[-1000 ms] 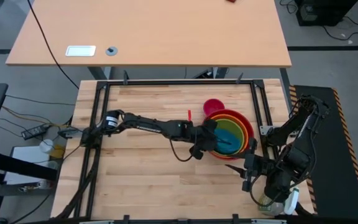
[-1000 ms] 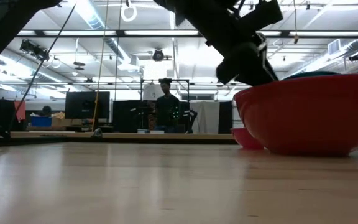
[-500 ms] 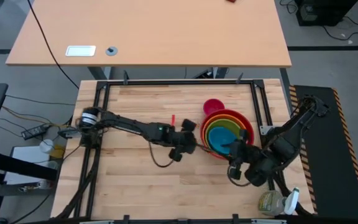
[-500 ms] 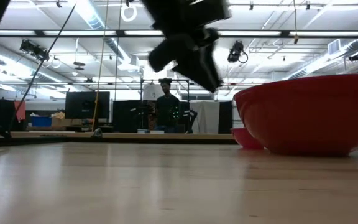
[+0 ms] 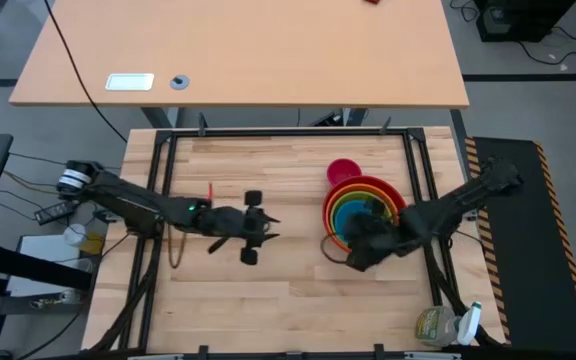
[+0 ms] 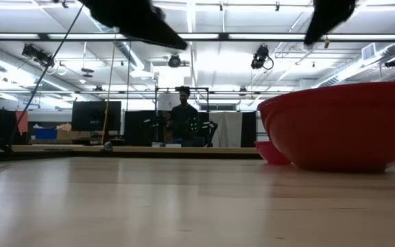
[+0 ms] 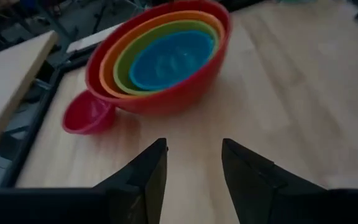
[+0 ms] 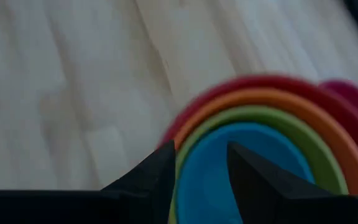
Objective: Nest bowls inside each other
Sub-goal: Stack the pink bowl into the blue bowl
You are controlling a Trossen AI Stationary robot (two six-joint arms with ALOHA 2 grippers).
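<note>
Four bowls stand nested on the right half of the table: red (image 5: pixel 399 196) outermost, then orange (image 5: pixel 377 184), lime green (image 5: pixel 348 206) and blue (image 5: pixel 360 216) innermost. The small pink bowl (image 5: pixel 342 171) rests on its base on the table, against the stack's far side. My left gripper (image 5: pixel 266 228) hovers open at mid-table, left of the stack, pointing toward the stack (image 7: pixel 166 53). My right gripper (image 5: pixel 351 248) hangs open over the stack's near-left rim, above the blue bowl (image 8: pixel 253 162), slanting down. Neither holds anything.
A black frame (image 5: pixel 408 160) borders the wooden table (image 5: pixel 268 300) on its left, far and right sides. A spray bottle (image 5: pixel 446 324) stands at the near right corner. A second table (image 5: pixel 238 50) lies beyond the far edge. In the low view a person (image 6: pixel 182 116) stands far behind.
My left gripper has drawn back from over the bowl stack toward the table's left edge, rolling as it went. My right gripper has swung from the near right corner toward the stack and now hangs over its near-left rim. The blue bowl has dropped down into the stack; the other bowls have stayed put.
</note>
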